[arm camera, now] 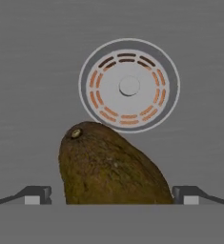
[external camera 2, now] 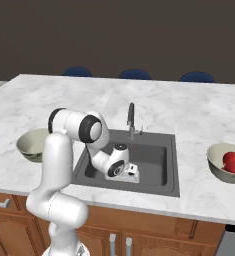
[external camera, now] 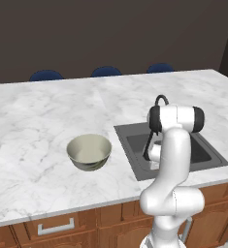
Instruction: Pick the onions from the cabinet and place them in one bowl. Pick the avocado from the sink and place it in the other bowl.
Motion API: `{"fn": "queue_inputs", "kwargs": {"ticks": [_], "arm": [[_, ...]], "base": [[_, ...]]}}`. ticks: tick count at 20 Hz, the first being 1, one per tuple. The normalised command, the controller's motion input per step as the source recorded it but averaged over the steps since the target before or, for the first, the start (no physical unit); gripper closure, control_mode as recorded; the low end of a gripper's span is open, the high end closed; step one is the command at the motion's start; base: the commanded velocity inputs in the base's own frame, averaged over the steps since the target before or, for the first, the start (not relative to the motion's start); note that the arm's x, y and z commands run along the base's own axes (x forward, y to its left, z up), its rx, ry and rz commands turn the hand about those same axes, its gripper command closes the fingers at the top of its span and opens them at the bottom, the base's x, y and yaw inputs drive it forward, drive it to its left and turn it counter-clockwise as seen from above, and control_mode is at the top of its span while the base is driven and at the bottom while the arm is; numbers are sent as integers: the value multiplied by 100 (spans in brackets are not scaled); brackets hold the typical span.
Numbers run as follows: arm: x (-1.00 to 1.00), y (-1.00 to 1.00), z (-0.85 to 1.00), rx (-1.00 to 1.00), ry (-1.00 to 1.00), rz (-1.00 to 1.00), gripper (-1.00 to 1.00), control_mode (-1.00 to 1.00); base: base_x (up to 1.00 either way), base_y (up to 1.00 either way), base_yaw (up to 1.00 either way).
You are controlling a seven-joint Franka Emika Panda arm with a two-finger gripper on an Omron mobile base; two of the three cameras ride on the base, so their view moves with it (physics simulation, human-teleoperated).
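The avocado (arm camera: 111, 169), dark olive-brown with a stem dimple, lies on the floor of the sink (arm camera: 32, 95) just below the round drain. My gripper (arm camera: 112, 194) is open and straddles it, one fingertip on each side and a gap on the left only. In the right base view the hand (external camera 2: 130, 172) is lowered deep into the sink (external camera 2: 159, 162) near its front wall. One bowl (external camera 2: 230, 163) on the right holds red onions (external camera 2: 232, 162). The other bowl (external camera: 89, 151) stands empty left of the sink (external camera: 207, 154). The cabinet is out of view.
A slim dark faucet (external camera 2: 131, 119) rises behind the basin. The round drain (arm camera: 129, 86) sits mid-floor. Marble counter (external camera: 38, 116) spreads all around, with blue chair backs (external camera: 105, 71) beyond its far edge and wooden drawer fronts (external camera: 55, 226) below.
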Motion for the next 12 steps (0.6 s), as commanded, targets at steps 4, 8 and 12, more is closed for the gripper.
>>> {"fn": "queue_inputs", "kwargs": {"ticks": [4,8,12], "arm": [[0,0,-12,0,0,0,100,-100],[0,0,-11,0,0,0,100,-100],[0,0,-12,0,0,0,100,-100]], "base": [[0,0,0],[0,0,0],[0,0,0]]}}
